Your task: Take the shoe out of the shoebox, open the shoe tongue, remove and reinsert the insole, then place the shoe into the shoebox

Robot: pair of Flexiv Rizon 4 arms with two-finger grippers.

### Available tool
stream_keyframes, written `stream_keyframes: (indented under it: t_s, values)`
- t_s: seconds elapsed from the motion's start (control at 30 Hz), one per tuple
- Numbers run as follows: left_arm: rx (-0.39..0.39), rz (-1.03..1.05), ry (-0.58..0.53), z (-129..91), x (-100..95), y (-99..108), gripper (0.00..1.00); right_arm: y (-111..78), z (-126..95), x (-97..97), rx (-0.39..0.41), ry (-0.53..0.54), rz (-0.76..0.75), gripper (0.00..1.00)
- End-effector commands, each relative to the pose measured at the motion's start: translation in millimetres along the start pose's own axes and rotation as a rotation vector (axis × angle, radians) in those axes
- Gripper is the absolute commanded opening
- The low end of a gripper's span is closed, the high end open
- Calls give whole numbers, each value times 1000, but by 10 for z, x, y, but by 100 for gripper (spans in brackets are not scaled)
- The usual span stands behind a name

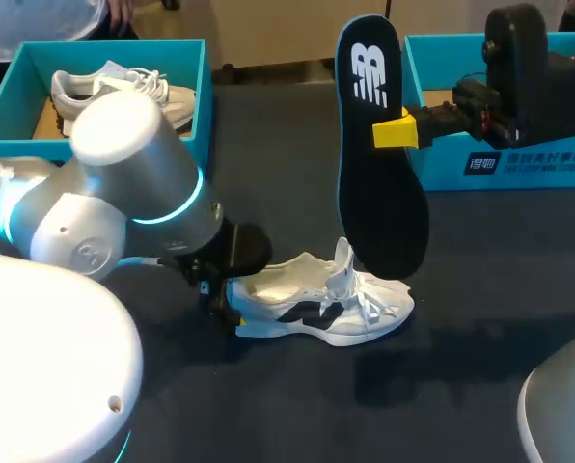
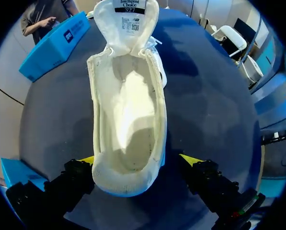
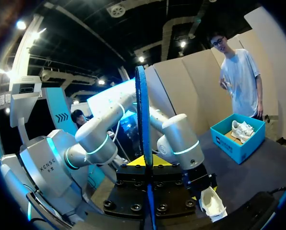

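A dark tabletop [image 1: 480,318] carries everything here. The white shoe [image 1: 316,304] lies on its sole near the middle, out of both boxes, toe toward my right. Its tongue [image 2: 126,21] is pulled up and forward, and the pale inside is bare down to the heel. A label with small print is sewn inside the tongue. Dark markings run along the shoe's side, and the laces sit loose over the front.

The left pincer [image 2: 138,160] stands wide open at the heel, with the heel between its yellow tips. One tip lies against the heel; the other seems just clear of it, though the wrist view leaves that uncertain.

Above the shoe's toe the insole [image 1: 379,145] hangs upright, dark with a teal edge and a large white logo near its upper end. Its lower end is well above the shoe. The right pincer [image 1: 396,130] is closed on it, one yellow tip on each face, a little above the middle.

Behind the insole is a blue shoebox [image 1: 519,164] with white print on its side. At the far left a second blue box [image 1: 186,106] holds another white shoe [image 1: 123,92]
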State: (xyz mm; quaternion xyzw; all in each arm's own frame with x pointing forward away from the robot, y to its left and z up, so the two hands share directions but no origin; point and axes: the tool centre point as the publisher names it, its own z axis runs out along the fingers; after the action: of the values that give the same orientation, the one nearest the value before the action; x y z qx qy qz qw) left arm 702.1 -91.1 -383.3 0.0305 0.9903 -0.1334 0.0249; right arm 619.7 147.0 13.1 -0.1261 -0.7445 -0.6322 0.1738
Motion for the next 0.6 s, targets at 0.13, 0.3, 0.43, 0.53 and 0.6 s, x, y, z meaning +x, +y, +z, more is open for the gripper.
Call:
stream_keyframes:
  t_s: [0.13,0.3,0.43,0.53,0.6]
  values:
    - [-120,0,-7,6,7,11,100,10,24,-19,3,1,1,0]
    - [-105,6,-6,-52,-16,13,100,10,24,-19,3,1,1,0]
    - [-111,11,-14,-150,-49,14,100,10,24,-19,3,1,1,0]
    - [-101,16,-18,-262,-63,13,100,10,24,-19,3,1,1,0]
    - [-93,10,-19,-329,-84,2,100,10,24,-19,3,1,1,0]
